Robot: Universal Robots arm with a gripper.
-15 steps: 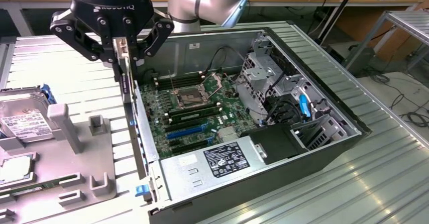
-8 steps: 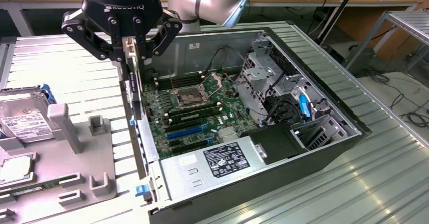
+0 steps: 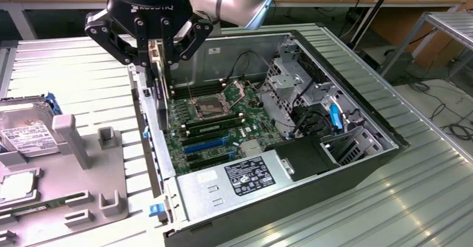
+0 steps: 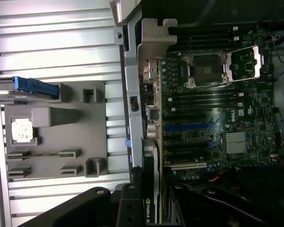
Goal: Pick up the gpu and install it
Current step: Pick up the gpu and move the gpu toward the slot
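Observation:
The gpu (image 3: pixel 158 83) hangs on edge, a thin dark card with a silver metal bracket, just above the rear wall of the open computer case (image 3: pixel 369 119). My gripper (image 3: pixel 155 58) is shut on its upper part, one finger on each side. In the wrist view the gpu (image 4: pixel 150 175) shows edge-on with a green logo, beside the case's rear wall and over the motherboard (image 4: pixel 203 123). The blue expansion slots (image 3: pixel 207 144) lie lower on the board, toward the power supply.
A grey fixture tray (image 3: pixel 74 191) on the exterior view's left holds a hard drive (image 3: pixel 26 136) and a processor chip (image 3: pixel 15 186). Inside the case sit a power supply (image 3: pixel 236 180), a drive cage (image 3: pixel 288 81), cables and the open processor socket (image 3: pixel 210 106).

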